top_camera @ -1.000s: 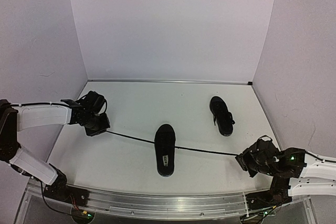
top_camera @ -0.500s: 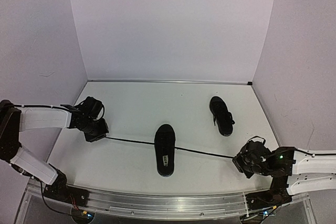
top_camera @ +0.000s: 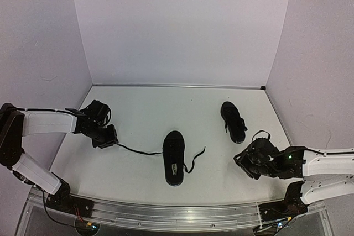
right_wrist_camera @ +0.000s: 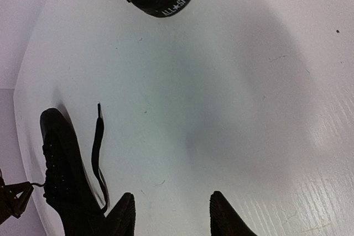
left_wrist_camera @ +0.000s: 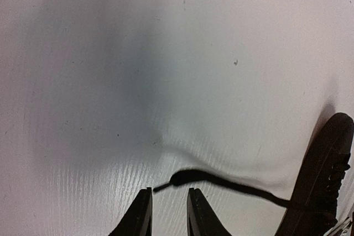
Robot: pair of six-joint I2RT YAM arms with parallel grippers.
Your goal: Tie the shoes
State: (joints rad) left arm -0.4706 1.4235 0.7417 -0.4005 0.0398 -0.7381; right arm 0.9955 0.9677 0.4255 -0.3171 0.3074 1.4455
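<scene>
Left gripper (left_wrist_camera: 168, 216) fingers (left_wrist_camera: 139, 215) stand narrowly apart, clamping nothing; the lace (left_wrist_camera: 221, 181) end lies just beyond their tips. Right gripper (right_wrist_camera: 172, 215) fingers (right_wrist_camera: 228, 217) are wide apart and empty. Near shoe (top_camera: 173, 157) lies between the grippers, midway along the near edge of the bench (top_camera: 144, 111). Far shoe (top_camera: 233, 120) lies towards the right edge, near the right gripper.

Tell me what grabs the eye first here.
The black shoe at the centre of the table, one lace stretched flat leftwards to the open left gripper, its tip just ahead of the fingertips, ungripped. The second shoe lies farther back on the right, beyond the open, empty right gripper.
</scene>
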